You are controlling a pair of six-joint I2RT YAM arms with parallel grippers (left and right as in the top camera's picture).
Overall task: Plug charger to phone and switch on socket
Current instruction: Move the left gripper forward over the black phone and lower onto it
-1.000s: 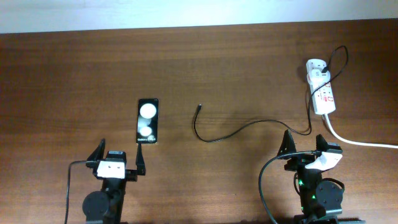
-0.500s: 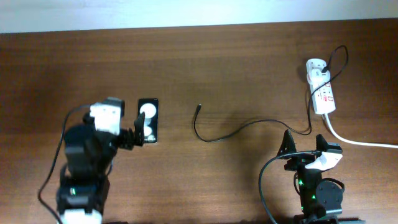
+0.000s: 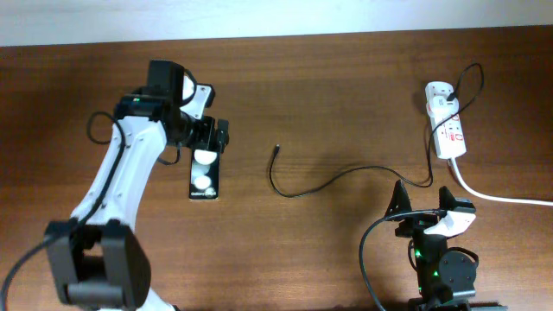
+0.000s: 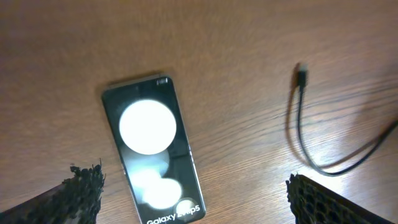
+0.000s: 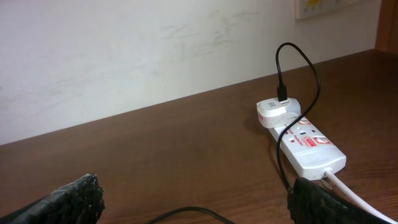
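Note:
The black phone (image 3: 205, 173) lies flat left of centre, its glossy face showing two white spots; in the left wrist view (image 4: 152, 149) its white lettering is at the near end. My left gripper (image 3: 213, 138) is open and empty, above the phone's far end (image 4: 196, 190). The charger, a thin black cable (image 3: 328, 183), runs from the socket to its loose tip (image 3: 276, 149) right of the phone (image 4: 302, 70). The white socket (image 3: 449, 130) lies at the far right (image 5: 308, 146). My right gripper (image 3: 423, 207) is open and empty at the front right (image 5: 196, 199).
A thick white cord (image 3: 492, 197) runs from the socket off the right edge. A pale wall (image 5: 124, 50) stands behind the table's far edge. The right arm's own dark cable (image 3: 367, 250) loops at its base.
My left arm has swung from its rest at the front left, up and forward, until its open gripper is over the phone. The right arm, phone and cable have not moved.

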